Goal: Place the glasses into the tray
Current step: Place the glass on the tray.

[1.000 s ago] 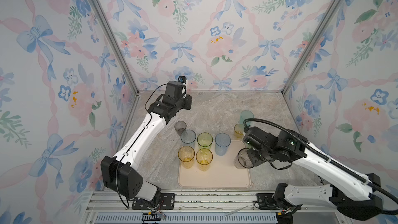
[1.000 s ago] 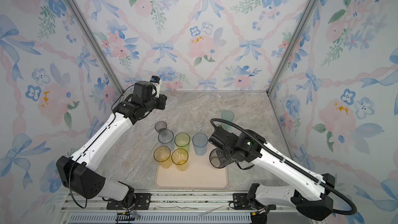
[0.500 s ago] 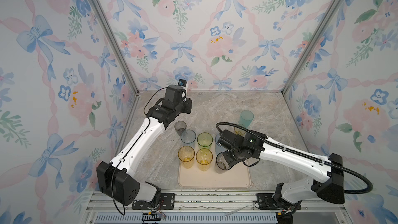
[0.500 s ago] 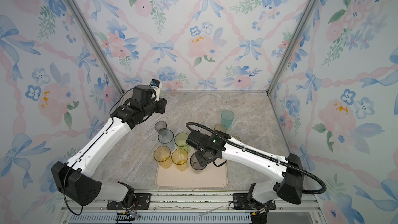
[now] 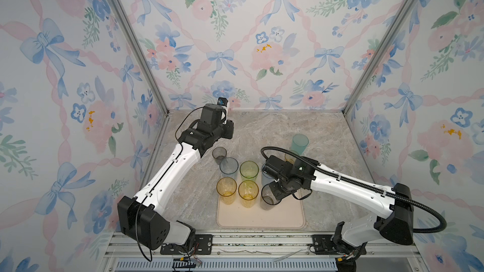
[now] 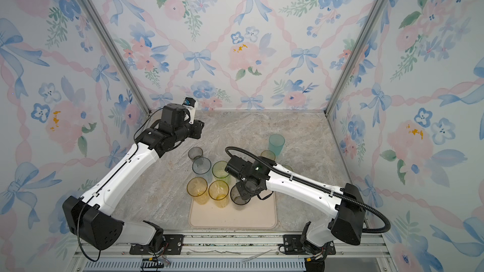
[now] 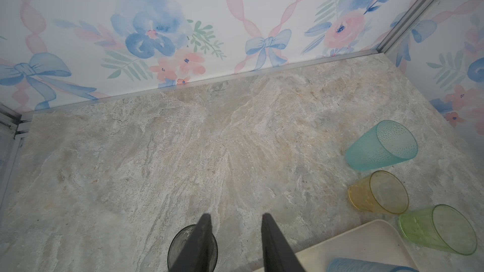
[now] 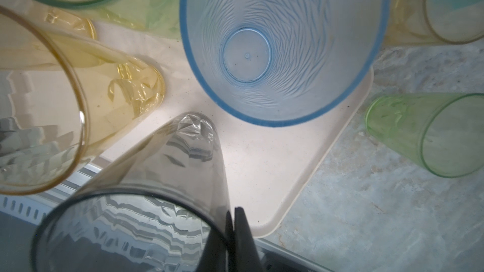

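Both top views looked down from high at the front over the whole bench (image 5: 262,132). The left wrist view faced the back wall (image 7: 235,22) from low. The right wrist view hung close above the tray (image 8: 262,166); both wrist views shared its corner and a green glass (image 7: 440,228).

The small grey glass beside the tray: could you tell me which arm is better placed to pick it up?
Left. The left gripper is open close to the small grey glass, while the right gripper is shut on the tall grey glass.
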Controlling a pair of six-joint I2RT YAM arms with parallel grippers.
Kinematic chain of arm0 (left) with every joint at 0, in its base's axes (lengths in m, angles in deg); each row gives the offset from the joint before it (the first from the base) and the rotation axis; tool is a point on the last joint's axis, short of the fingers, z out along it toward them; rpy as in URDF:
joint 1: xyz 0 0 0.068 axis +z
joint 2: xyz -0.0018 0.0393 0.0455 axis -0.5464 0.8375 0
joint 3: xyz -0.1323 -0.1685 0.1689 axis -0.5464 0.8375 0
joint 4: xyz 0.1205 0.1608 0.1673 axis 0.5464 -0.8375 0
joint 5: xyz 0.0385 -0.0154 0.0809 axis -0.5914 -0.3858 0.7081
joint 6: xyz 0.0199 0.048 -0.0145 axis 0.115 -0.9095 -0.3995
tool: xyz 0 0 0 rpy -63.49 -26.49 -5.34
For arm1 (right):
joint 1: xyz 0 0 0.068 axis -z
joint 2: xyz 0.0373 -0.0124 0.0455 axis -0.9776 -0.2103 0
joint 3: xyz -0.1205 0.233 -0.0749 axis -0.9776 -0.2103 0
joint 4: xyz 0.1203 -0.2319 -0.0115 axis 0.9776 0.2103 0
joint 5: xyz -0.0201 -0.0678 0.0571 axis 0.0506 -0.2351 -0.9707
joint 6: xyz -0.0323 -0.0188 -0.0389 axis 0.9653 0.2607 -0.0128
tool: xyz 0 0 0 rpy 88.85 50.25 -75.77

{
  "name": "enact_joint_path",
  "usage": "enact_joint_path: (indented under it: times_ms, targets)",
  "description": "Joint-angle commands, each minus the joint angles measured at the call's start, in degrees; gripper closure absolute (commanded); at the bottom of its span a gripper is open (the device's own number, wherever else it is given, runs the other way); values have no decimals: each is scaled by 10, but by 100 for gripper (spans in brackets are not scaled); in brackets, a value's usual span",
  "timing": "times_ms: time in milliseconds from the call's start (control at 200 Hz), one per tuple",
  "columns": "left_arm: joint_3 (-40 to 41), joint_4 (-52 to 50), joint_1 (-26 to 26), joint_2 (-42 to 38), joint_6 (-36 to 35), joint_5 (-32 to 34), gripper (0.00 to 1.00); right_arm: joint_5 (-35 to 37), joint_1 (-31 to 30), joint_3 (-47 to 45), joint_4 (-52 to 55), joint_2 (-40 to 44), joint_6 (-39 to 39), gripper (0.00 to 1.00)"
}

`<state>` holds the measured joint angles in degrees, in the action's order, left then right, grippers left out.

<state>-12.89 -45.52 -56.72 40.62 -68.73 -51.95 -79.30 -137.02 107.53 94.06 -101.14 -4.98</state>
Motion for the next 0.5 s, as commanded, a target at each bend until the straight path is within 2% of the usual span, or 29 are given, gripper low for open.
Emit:
enact_joint_path:
  times_ms: [0, 495]
  targets:
    - [5, -3, 3, -10, -9, -10, 65, -10, 15, -11, 2, -1, 9, 100]
    - [-4, -2, 7, 6, -11, -10, 65, -26, 36, 0, 11, -32, 36, 100]
